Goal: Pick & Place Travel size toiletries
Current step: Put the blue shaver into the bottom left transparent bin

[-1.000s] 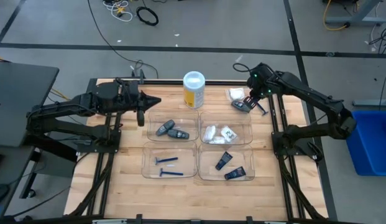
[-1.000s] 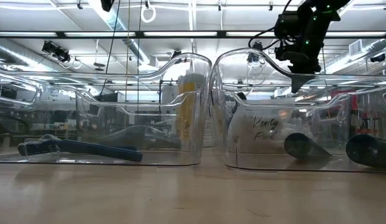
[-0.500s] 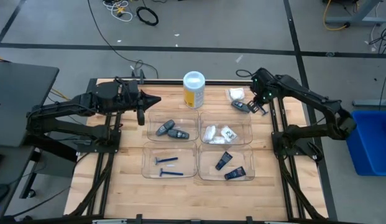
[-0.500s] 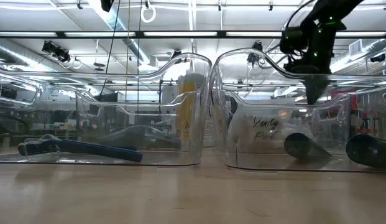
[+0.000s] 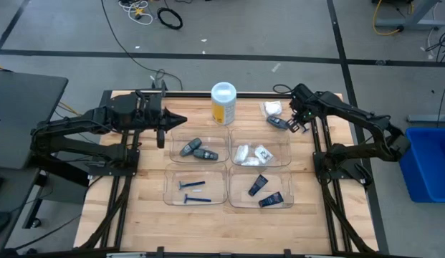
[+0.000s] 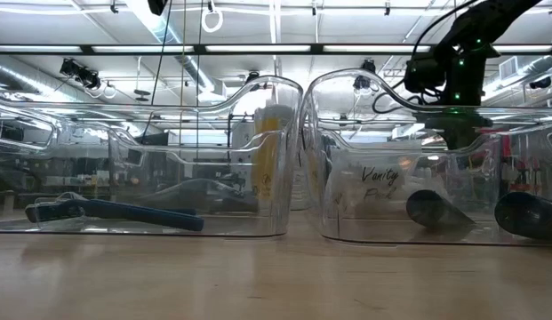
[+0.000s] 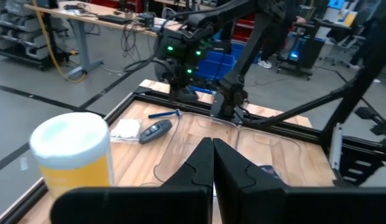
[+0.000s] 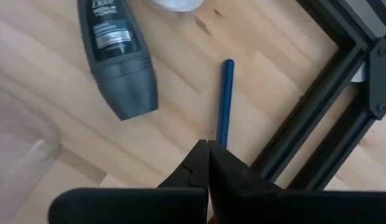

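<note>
At the table's far right lie a thin blue razor [image 8: 225, 99], a grey oval stick [image 8: 118, 56] [image 5: 278, 123] and a white packet [image 5: 272, 108]. My right gripper [image 8: 208, 148] [image 5: 297, 123] is shut. It points down over the razor handle's end and stays clear of the wood. My left gripper [image 5: 183, 119] [image 7: 212, 149] is also shut, and it hovers level above the far left tray's far edge, empty. More toiletries lie in four clear trays: grey sticks [image 5: 193, 149], white packets [image 5: 252, 153], blue razors [image 5: 193, 192] and dark blue tubes [image 5: 265, 192].
A tall yellow canister with a white lid [image 5: 223, 104] stands at the far edge between the arms. The black table frame [image 8: 317, 106] runs close beside the razor. The rim of the far right tray [image 8: 18, 143] lies close to the grey stick.
My right gripper has sunk toward the table and drifted toward the right edge, stopping over the blue razor with its fingers shut throughout. The things on the table have kept their places.
</note>
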Robot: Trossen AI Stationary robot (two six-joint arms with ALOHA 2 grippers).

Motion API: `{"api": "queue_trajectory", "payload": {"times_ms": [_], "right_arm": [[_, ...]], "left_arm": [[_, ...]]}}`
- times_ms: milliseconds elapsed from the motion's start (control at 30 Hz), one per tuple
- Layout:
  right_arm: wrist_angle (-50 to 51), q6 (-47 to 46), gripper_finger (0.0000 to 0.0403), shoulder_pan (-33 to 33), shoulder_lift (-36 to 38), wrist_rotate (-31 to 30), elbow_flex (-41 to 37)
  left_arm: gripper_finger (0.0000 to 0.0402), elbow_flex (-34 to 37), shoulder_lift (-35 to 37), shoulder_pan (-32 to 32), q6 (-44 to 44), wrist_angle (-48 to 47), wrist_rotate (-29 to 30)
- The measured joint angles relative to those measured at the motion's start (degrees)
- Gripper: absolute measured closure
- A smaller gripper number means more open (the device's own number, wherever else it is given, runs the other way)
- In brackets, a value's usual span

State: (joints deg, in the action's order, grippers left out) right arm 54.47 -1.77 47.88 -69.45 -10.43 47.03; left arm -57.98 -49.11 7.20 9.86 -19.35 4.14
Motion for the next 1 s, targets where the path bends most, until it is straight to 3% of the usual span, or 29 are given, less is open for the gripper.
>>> {"api": "queue_trajectory", "payload": {"times_ms": [667, 1000], "right_arm": [[-3.99, -0.77, 0.0400, 2.73, 0.00, -3.50, -2.12], [-0.21, -6.18, 0.0401, 2.22, -0.46, 0.15, 1.00]], "left_arm": [[0.0398, 0.00, -0.01, 0.00, -2.07, -0.10, -2.33], [0.0398, 0.00, -0.01, 0.00, -2.18, -0.10, -2.31]]}}
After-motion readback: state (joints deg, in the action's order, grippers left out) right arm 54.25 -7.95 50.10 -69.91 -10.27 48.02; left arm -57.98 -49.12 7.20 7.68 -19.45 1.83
